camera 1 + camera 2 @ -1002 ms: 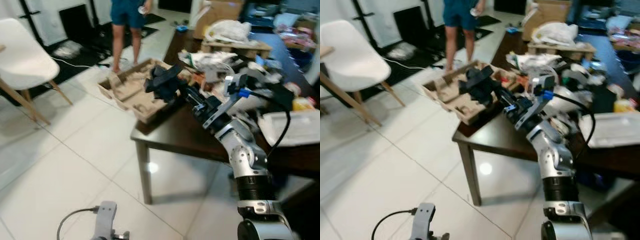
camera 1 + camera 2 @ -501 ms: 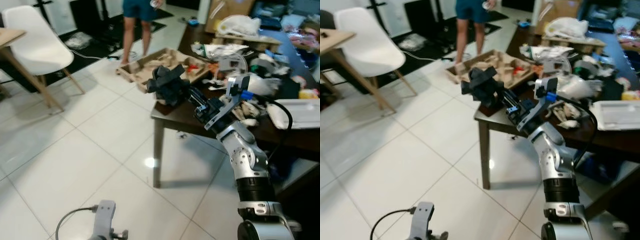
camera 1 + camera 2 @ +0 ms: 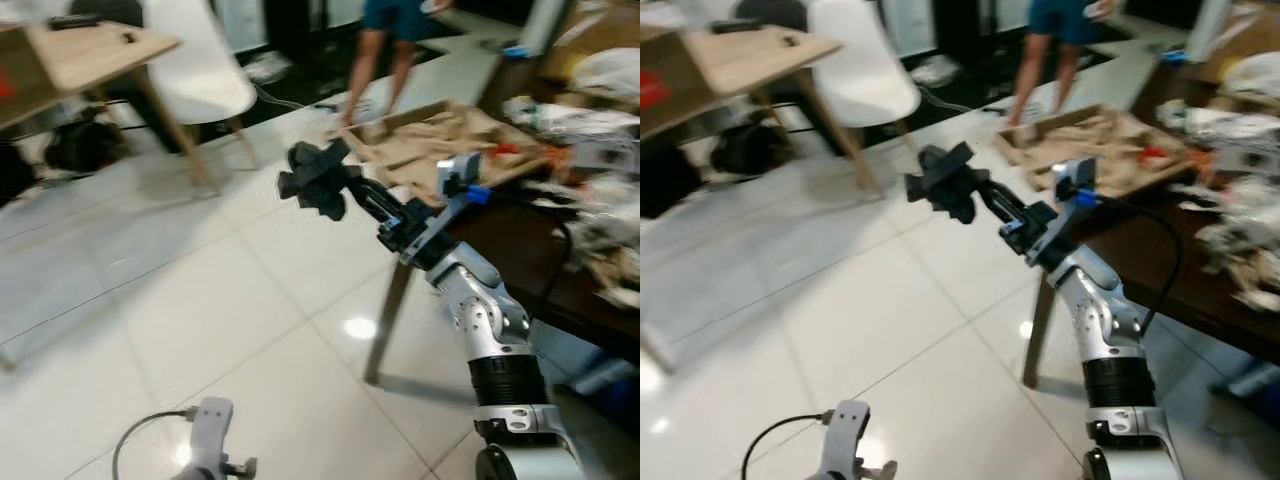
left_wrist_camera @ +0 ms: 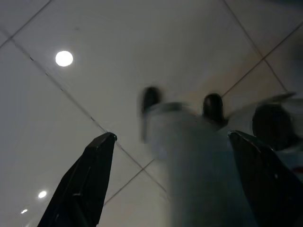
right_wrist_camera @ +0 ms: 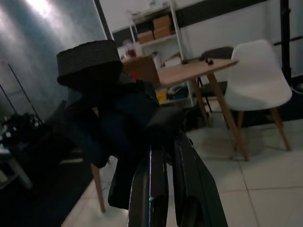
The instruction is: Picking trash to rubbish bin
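Black crumpled trash (image 3: 316, 180) | clamped in right hand (image 3: 340, 190) | lumpy, no clear axis | left hand (image 4: 165, 189) spread

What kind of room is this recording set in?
Likely a lived-in home dining or living area: white tiled floor, a wooden table with a white chair, and a dark table heaped with clutter.

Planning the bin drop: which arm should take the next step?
Right. The right gripper is already shut on the dark crumpled trash, held out in the air above the tiled floor. The left gripper hangs low over the floor, open and holding nothing. No bin is visible yet.
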`<state>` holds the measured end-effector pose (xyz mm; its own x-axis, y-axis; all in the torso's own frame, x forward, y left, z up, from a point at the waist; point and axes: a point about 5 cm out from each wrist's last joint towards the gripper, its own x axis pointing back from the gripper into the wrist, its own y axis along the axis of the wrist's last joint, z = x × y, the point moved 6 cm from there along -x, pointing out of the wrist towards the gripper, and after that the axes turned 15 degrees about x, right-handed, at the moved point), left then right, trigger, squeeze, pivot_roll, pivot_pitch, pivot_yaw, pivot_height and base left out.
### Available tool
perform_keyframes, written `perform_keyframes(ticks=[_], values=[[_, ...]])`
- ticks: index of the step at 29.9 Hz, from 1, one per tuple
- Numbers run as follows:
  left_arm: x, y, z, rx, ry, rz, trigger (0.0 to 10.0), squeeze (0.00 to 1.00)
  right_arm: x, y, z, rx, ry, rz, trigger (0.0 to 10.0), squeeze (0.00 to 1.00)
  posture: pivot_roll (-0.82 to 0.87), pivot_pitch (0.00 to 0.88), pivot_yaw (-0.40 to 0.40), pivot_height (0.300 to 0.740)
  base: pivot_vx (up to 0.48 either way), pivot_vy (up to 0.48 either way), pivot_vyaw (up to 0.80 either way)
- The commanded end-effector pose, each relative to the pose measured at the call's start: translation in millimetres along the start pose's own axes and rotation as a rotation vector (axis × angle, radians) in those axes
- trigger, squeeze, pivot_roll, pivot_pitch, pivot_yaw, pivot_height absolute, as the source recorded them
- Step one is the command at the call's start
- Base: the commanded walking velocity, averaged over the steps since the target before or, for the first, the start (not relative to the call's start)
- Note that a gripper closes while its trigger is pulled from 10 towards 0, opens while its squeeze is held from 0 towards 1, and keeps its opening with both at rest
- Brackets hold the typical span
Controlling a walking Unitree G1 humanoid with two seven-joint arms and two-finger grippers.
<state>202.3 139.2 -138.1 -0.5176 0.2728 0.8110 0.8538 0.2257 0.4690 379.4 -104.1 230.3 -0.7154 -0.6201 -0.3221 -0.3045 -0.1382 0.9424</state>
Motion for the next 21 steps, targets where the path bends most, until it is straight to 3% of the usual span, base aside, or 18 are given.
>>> perform_keyframes(ticks=[1,21], values=[[0.9,-4,2.2,-0.012,0.005,0.010,10.0,0.00,-0.9,-1,5.0,0.010,0.018,-0.001,10.0,0.00,0.00,0.062,0.011,0.740,0.000,0.000,0.78],[0.9,-6,1.2,-0.014,0.005,0.008,10.0,0.00,1.0,-14,16.7,0.013,0.038,0.034,10.0,0.00,-0.01,0.076,0.020,0.740,0.000,0.000,0.78]])
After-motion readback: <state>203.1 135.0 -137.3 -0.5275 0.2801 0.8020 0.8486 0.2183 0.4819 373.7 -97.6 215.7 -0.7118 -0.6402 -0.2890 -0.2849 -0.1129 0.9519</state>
